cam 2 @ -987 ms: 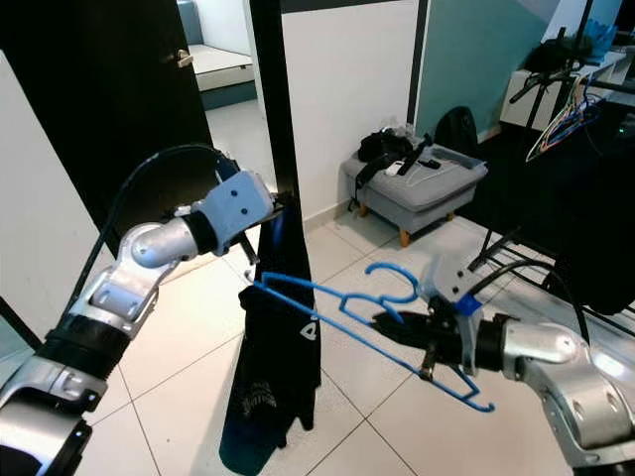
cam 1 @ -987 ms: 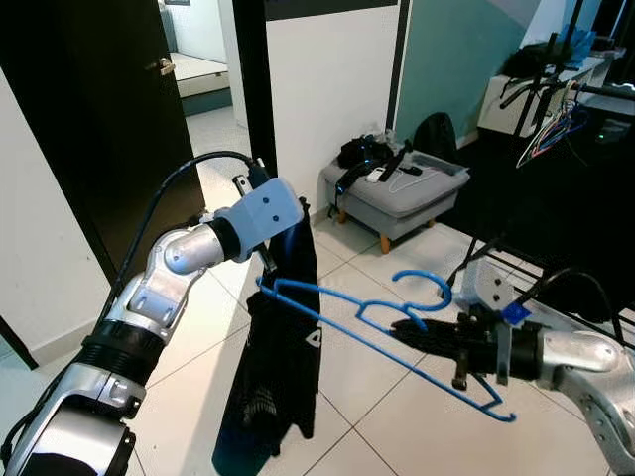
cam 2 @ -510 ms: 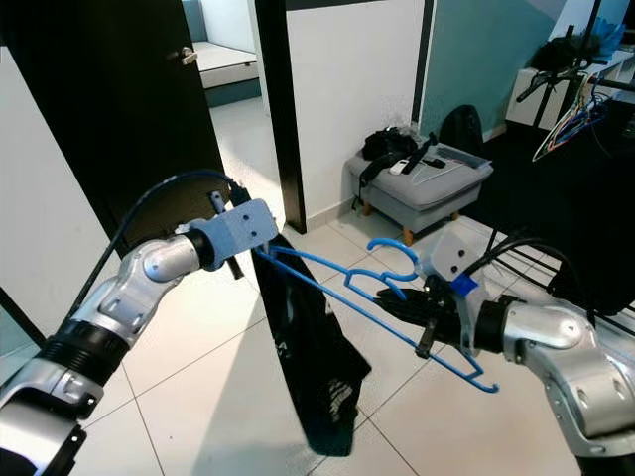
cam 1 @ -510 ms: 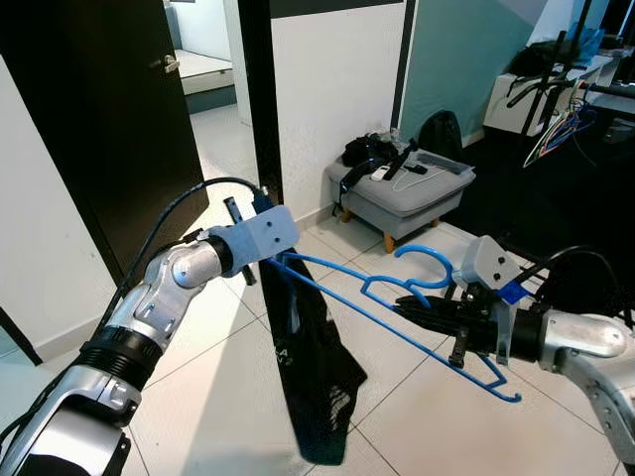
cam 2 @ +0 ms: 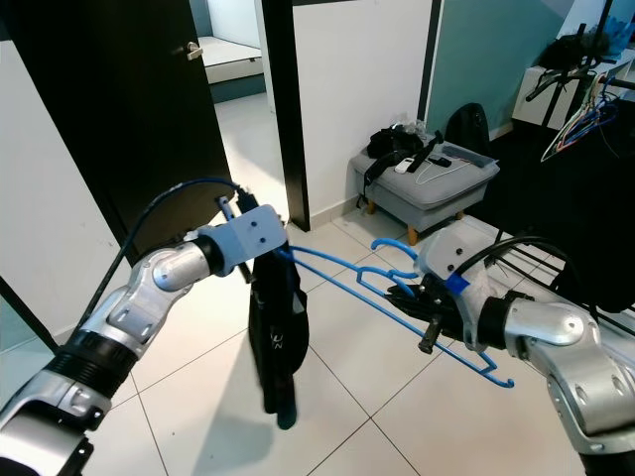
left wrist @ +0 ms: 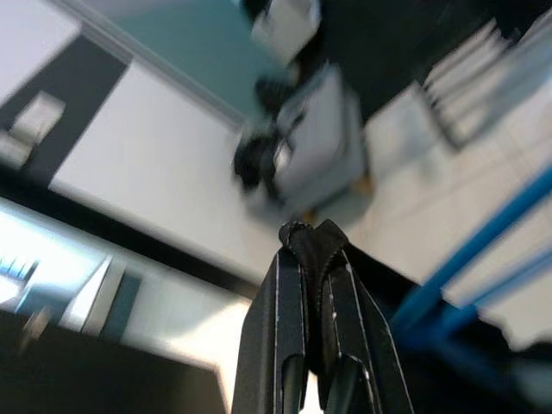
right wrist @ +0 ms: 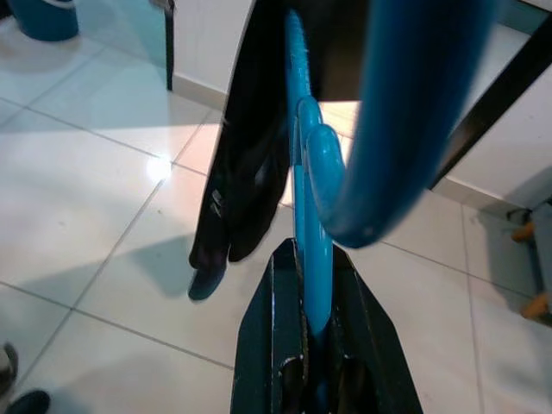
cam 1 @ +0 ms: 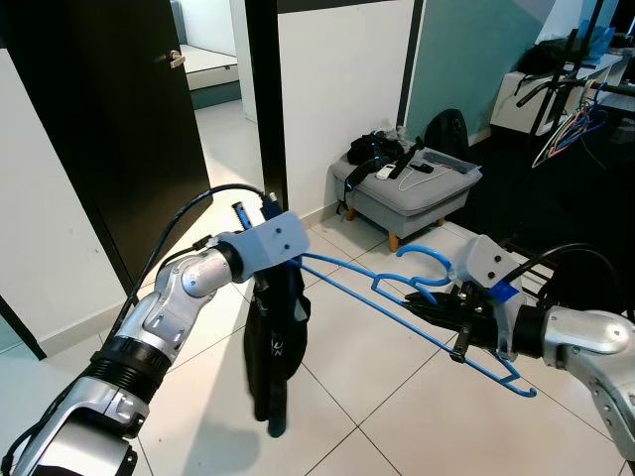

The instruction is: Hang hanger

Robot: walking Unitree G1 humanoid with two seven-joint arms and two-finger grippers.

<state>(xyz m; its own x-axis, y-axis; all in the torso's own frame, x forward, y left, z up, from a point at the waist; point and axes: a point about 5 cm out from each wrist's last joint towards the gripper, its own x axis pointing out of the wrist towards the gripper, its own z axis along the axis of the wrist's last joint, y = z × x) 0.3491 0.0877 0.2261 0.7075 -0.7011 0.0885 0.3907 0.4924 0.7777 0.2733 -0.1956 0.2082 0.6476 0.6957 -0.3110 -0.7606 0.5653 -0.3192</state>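
Blue hanger (cam 1: 397,293) held out level in mid-air above the tiled floor (cam 1: 377,397), hook curling upward near the right pincer (cam 1: 422,309). Right pincer clamped narrow on the hanger's bars just below the hook; clear from the right wrist view, black fingers (right wrist: 276,345) pinched tight on the blue plastic. Far end of the hanger reaching across to the left pincer (left wrist: 312,237), tucked behind its pale blue wrist housing (cam 1: 273,241). Left pincer squeezed shut on a fold of dark garment (cam 1: 276,342), cloth bunched at the fingertips in the left wrist view, blue bar blurred alongside. Garment dangling limp from that end of the hanger, hem clear of the floor, small white logo on the cloth.

From the right wrist view, garment seen hanging beyond the hanger, with a blue bin (right wrist: 43,17) on the tiles at the edge. From the head views, much more of the room: grey footstool (cam 1: 407,193) against the white wall, black bags and cables (cam 1: 382,154) piled on its top. Dark door (cam 1: 109,129) with a metal handle standing off to the robot's left. Clothes rack (cam 1: 566,109) with spare hangers well off to the right, dark garments below it.
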